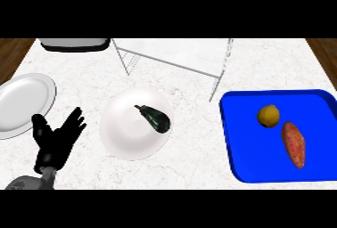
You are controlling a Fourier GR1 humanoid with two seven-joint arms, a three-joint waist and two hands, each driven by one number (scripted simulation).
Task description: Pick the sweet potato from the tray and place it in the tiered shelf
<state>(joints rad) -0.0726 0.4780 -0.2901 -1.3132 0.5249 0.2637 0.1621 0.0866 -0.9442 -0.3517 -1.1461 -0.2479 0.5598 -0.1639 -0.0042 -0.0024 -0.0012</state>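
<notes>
An orange-red sweet potato (294,144) lies lengthwise in the right half of a blue tray (233,133) at the counter's right side. A wire tiered shelf (176,55) with a white top stands at the back centre. My left hand (56,136) rests open at the lower left, fingers up, far from the tray. My right hand is out of view.
A yellow lemon (269,115) sits in the tray just up and left of the sweet potato. A white bowl (128,133) at centre holds a dark eggplant (154,118). A white plate (23,104) lies far left. A grey-white container (74,43) stands at back left.
</notes>
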